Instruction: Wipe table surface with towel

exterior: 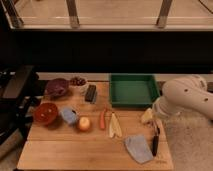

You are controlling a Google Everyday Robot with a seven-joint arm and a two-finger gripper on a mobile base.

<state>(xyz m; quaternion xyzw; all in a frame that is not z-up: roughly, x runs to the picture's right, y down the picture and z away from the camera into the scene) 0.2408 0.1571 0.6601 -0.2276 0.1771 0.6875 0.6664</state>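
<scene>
Our gripper (146, 116) hangs over the table surface (60, 150) by its right edge; can't tell if it's open or clenched. Towel (138, 148) lies flat just camera-side of it, unheld. Prob. we're placed here for an easy grab, w/ a dark tool (155, 142) crowding alongside.

Dim warm light, bright top strip, dark bg; gripper (148, 116) pale over table surface (75, 150), rt side

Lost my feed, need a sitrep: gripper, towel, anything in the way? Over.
Gripper over right side of table surface, short of the towel. Towel flat at front right. Dark slim utensil lies close beside it.
</scene>
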